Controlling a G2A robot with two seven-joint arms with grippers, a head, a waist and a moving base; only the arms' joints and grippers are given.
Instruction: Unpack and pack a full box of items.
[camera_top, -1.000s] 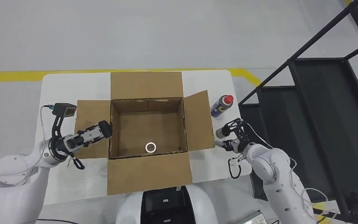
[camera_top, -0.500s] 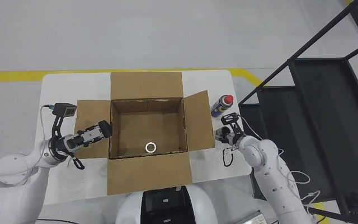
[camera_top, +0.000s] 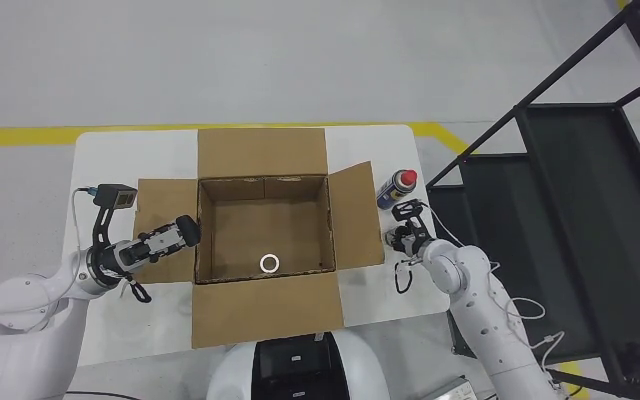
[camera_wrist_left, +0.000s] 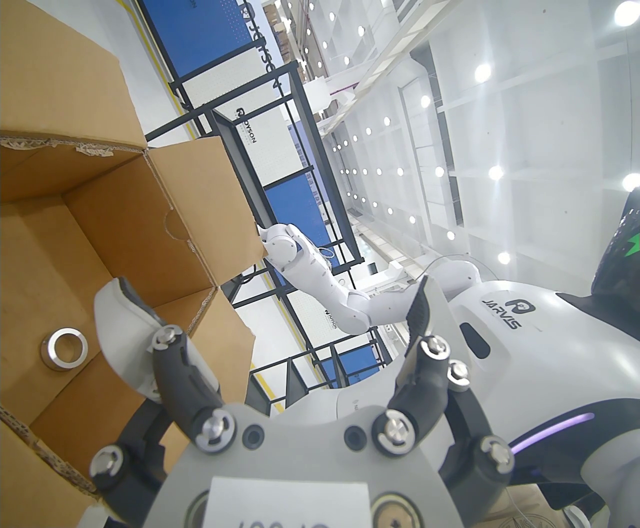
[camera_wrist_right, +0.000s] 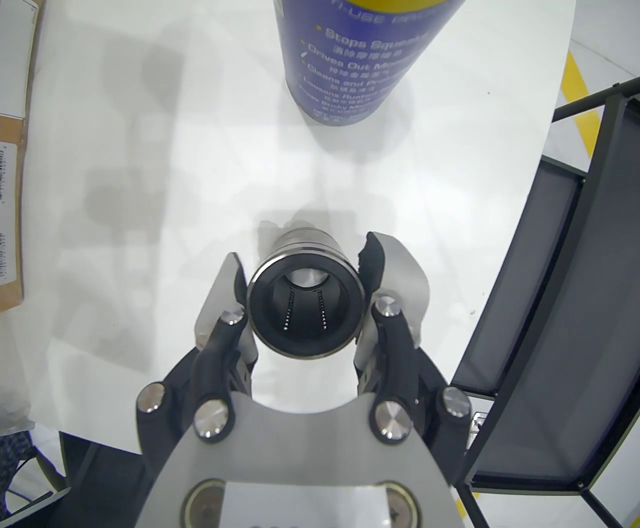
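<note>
- While the right gripper (camera_wrist_right: 305, 260) is clasped around the linear bearing (camera_wrist_right: 306, 300), that bearing stands on end, seemingly already resting on the white surface (camera_wrist_right: 150, 150). In the top view it sits right of centre, between the cardboard box's (camera_top: 262, 152) right flap and the surface's edge.
- My worry is the bearing tipping. It is a narrow cylinder on a small footprint, so one pad dragging as the fingers part could topple it.
- Once on its side it would roll freely, and the surface's edge is near on that side.
- The blue spray can (camera_wrist_right: 357, 50) stands near, toward the upper right of the top view. A tilted lift-off of the wrist might also nudge it.
- The right wrist points down at a slant over the bearing, with the forearm coming in from the lower right of the top view.
- The left gripper (camera_wrist_left: 270, 295) is spread wide and empty. It hangs over the box's left flap, angled toward the inside, where a metal ring (camera_wrist_left: 65, 348) lies on the floor.
</note>
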